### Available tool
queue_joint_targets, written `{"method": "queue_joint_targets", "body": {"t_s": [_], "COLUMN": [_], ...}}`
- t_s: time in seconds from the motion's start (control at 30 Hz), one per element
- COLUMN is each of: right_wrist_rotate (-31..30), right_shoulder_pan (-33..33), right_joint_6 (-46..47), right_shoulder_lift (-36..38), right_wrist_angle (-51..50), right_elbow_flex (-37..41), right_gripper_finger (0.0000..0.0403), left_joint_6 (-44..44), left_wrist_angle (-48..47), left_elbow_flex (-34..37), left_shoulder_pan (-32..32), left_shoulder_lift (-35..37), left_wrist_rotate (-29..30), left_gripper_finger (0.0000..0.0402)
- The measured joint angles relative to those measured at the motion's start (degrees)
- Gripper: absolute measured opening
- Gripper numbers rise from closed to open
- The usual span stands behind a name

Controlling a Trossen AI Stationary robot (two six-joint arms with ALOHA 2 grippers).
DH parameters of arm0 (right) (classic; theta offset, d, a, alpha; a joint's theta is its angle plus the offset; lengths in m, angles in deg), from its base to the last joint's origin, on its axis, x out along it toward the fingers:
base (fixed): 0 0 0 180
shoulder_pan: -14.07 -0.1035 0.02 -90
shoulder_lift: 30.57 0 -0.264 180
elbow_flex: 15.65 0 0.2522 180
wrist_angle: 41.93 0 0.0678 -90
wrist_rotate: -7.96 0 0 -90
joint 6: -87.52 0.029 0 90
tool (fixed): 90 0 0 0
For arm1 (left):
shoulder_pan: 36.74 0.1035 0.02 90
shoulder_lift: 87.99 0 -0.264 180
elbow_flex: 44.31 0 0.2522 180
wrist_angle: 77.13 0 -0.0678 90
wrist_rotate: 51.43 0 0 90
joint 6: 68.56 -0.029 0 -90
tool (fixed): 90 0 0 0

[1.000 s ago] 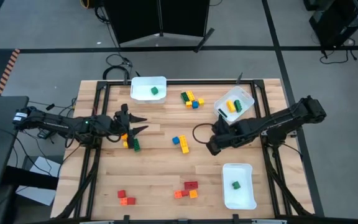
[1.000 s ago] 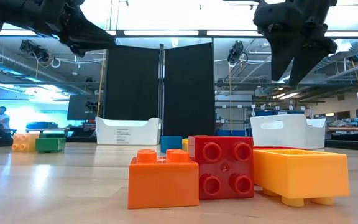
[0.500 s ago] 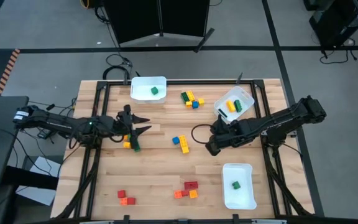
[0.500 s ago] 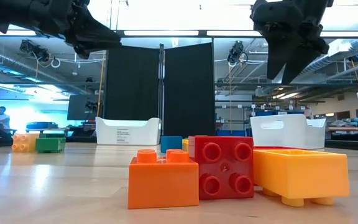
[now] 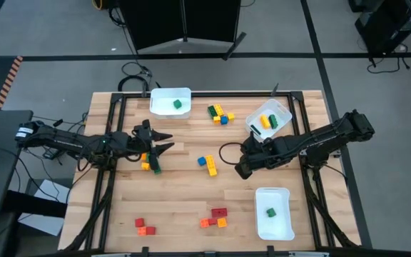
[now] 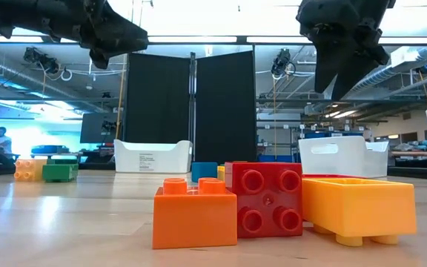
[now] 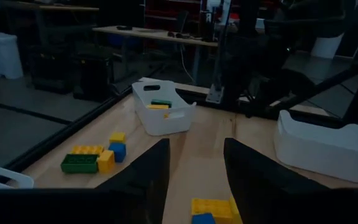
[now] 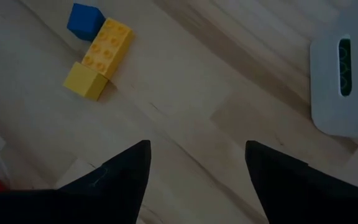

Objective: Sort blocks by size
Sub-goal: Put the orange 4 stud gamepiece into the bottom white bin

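Observation:
The blocks lie in loose groups on the wooden table. A blue and yellow group [image 5: 207, 163] is at the centre, and it also shows in the right wrist view [image 8: 107, 38]. A yellow and green pair [image 5: 150, 165] lies on the left, a mixed group [image 5: 220, 113] at the far side, and red and orange groups [image 5: 216, 217] [image 5: 145, 227] near the front. My left gripper [image 5: 163, 141] is open and empty, above the table just far of the yellow and green pair. My right gripper [image 5: 238, 165] is open and empty, above bare wood right of the centre group.
Three white bins stand on the table: one at the far left [image 5: 164, 95] holding a green block, one at the far right [image 5: 282, 111] holding yellow and green blocks, and one at the near right [image 5: 261, 221] holding a green block. Bare wood lies between the groups.
My right gripper has moved a little toward the table's left, nearer the centre blue and yellow group, still open. My left gripper has shifted slightly toward the table's right, still open. No block has moved.

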Motion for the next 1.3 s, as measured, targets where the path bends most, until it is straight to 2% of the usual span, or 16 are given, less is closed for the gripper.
{"method": "queue_joint_targets", "body": {"t_s": [0.33, 0.6, 0.83, 0.93, 1.13, 1.3], "right_wrist_rotate": [0.16, 0.14, 0.12, 0.12, 0.12, 0.15], "right_shoulder_pan": [0.02, 0.13, 0.13, 0.13, 0.13, 0.13], "right_joint_6": [-0.04, -0.39, -1.19, -1.86, -3.87, -4.97], "right_shoulder_lift": [0.0, 0.0, 0.0, 0.0, 0.0, 0.0], "right_wrist_angle": [0.77, 0.84, 1.06, 1.27, 1.45, 1.47], "right_elbow_flex": [0.0, 0.0, 0.0, 0.0, 0.0, 0.0], "right_gripper_finger": [0.027, 0.0268, 0.0264, 0.0263, 0.0263, 0.0259], "left_joint_6": [0.02, -0.68, -1.91, -2.21, -1.87, -0.21], "left_wrist_angle": [-0.28, -0.26, -0.96, -8.01, -26.8, -27.96], "left_elbow_flex": [0.0, 0.0, -0.03, -2.19, -10.42, -14.65], "left_shoulder_pan": [0.0, -0.2, -0.78, -2.02, -5.34, -6.25], "left_shoulder_lift": [0.0, 0.0, 0.02, 0.0, -1.52, -4.48], "left_wrist_rotate": [0.37, -0.06, -2.84, -1.87, 3.75, 5.03], "left_gripper_finger": [0.0223, 0.0225, 0.0224, 0.0224, 0.0224, 0.0224]}}
